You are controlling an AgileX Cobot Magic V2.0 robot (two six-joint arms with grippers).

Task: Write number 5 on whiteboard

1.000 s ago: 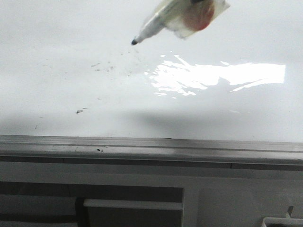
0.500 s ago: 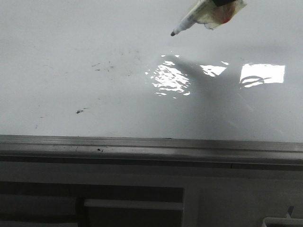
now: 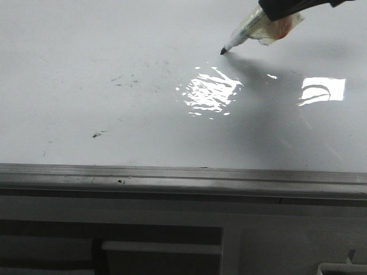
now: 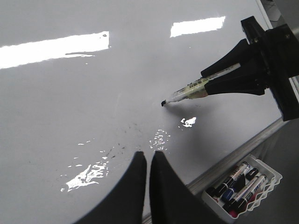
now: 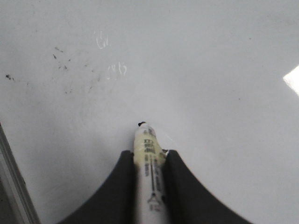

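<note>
Right hand (image 4: 210,86): clamped on the marker (image 3: 243,37), entering from 1 o'clock.
Marker tip: touching the whiteboard (image 3: 86,46).
Left hand (image 4: 148,158): fingers together, holding nothing.

No legible text in any view. The marker (image 5: 148,161) carries a yellowish label with dark print on its barrel, too blurred to read in the right wrist view and too small in the left wrist view. The whiteboard (image 3: 86,46) bears only faint dark specks (image 3: 123,80), no written digit or letter. The spare markers (image 4: 240,184) in the white tray (image 4: 273,175) show coloured bands; any print there cannot be made out.
</note>
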